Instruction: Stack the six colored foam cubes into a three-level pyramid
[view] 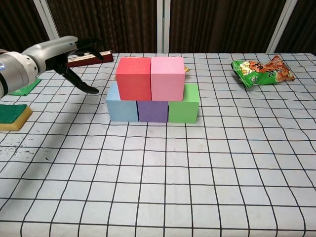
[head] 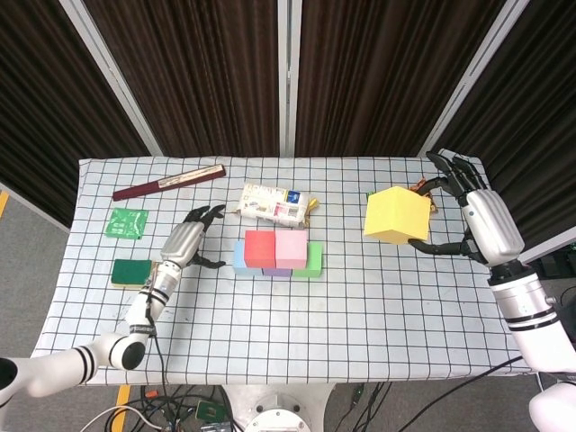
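Table (head: pixel 360 306), checked cloth; L to R.

Far L: green packet (head: pixel 126 222) flat near L edge; sponge (head: pixel 133 272) nearer the robot, green top, yellow side; dark red strip (head: pixel 169 181) lying at the back.

L hand (head: pixel 184 241) empty, fingers apart, thumb lower; above the cloth, L of the stack, not touching it; chest view shows same hand (view: pixel 69 61) clear of red cube, gap visible.

White snack pack (head: pixel 274 203) just behind the stack.

Stack, mid-table: bottom row blue cube (view: pixel 122 104), purple cube (view: pixel 152 110), green cube (view: pixel 183 103), sides touching; 2nd level red cube (view: pixel 134 78) and pink cube (view: pixel 167 78), side by side, touching; red sits over blue/purple, pink over purple/green; both upright, square to row. Top level: nothing on it yet.

Yellow cube (head: pixel 396 215) well R of the stack, off the table, tilted; held by R hand (head: pixel 477 216), fingers wrapped at its back edge, thumb under near edge.

Green chip bag (view: pixel 261 70), orange at one end, back R of table in chest view; in head view mostly hidden behind yellow cube. R hand not seen in chest view.
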Available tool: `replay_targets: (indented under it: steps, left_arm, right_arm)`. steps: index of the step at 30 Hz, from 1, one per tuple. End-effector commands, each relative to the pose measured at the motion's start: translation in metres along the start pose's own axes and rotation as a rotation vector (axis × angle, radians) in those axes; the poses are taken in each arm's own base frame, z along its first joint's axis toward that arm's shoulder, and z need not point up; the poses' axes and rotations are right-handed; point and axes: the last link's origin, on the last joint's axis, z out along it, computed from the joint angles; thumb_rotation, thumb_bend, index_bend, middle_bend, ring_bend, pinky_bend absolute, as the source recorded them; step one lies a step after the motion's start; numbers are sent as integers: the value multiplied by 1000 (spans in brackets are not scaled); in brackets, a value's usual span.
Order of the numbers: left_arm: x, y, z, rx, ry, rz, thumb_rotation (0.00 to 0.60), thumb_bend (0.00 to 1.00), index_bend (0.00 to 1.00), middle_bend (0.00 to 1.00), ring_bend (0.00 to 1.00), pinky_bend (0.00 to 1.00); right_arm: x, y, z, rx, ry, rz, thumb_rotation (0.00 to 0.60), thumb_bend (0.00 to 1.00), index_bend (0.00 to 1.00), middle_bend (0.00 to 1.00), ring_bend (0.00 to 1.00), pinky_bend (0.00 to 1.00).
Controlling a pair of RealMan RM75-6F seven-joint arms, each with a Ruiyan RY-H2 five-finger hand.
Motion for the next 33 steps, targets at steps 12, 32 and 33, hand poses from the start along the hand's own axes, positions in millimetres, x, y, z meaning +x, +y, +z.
replay_targets:
  steps: [12,32,33]
  left_arm:
    - [-23,-17,10,45,-23,-21,600,0,43,152,15,53]
    - [-38,9,21,-9,-46,-38,600,0,43,153,15,53]
    - [-38,8,21,-9,-45,-38,600,0,43,152,15,53]
  right_arm:
    - [-2,4,0,-21,-8,-1,600,177,0,640,123,0]
    - [-3,17,-2,-47,-15,12,600,183,0,645,123,0]
    - [-3,17,-2,-48,-15,12,600,183,0,645,123,0]
